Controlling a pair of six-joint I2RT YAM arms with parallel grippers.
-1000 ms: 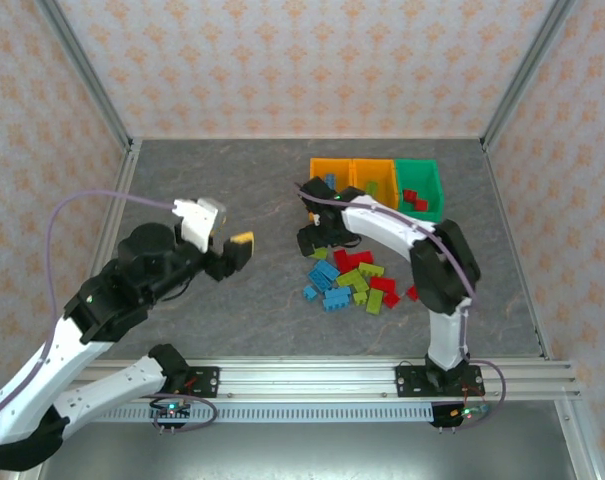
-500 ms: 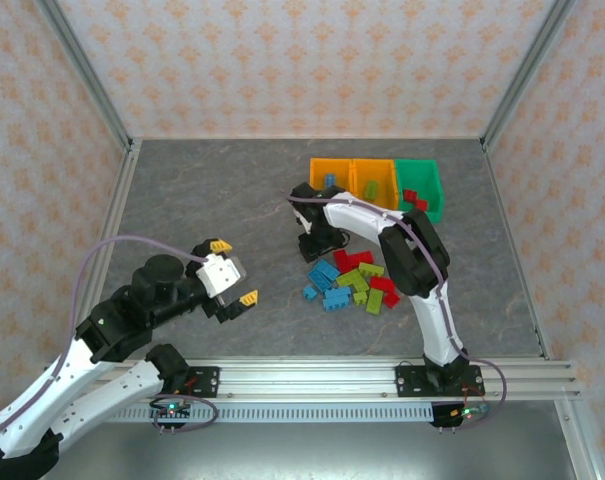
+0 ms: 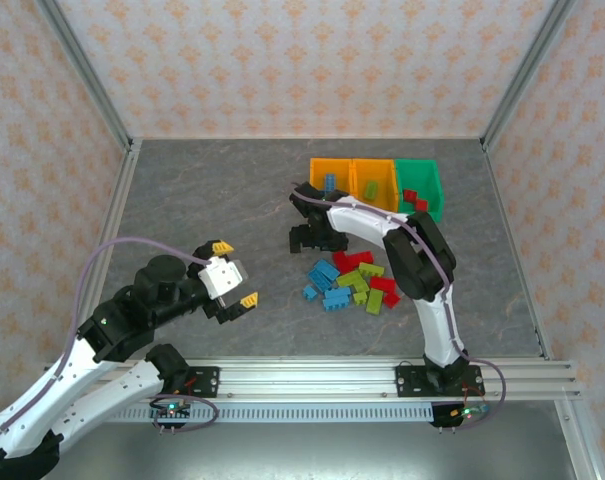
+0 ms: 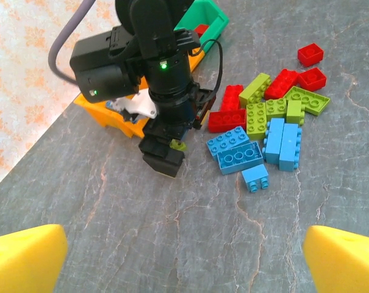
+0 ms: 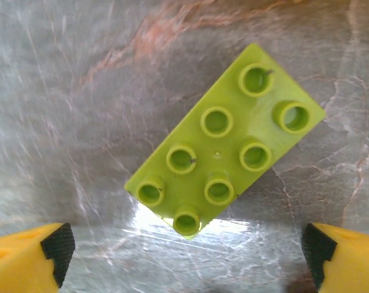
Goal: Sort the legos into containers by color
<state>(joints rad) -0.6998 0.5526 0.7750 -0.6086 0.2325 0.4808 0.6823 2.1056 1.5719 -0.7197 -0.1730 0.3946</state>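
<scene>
Right gripper point(image 5: 187, 247) jaws wide over lime green 2x4 brick point(image 5: 224, 152) on bench point(image 5: 80, 91), probably pre-grasp; left gripper point(image 4: 184, 250) wide, empty.

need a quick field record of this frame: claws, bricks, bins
left claw: open, empty, above bare table
right claw: open, fingers either side of a lime brick, not touching it
lime brick: flat on the table, studs up
pile: blue, lime and red bricks loose on the table
green bin: red bricks inside
left orange bin: a blue brick inside
middle orange bin: a lime brick inside
</scene>
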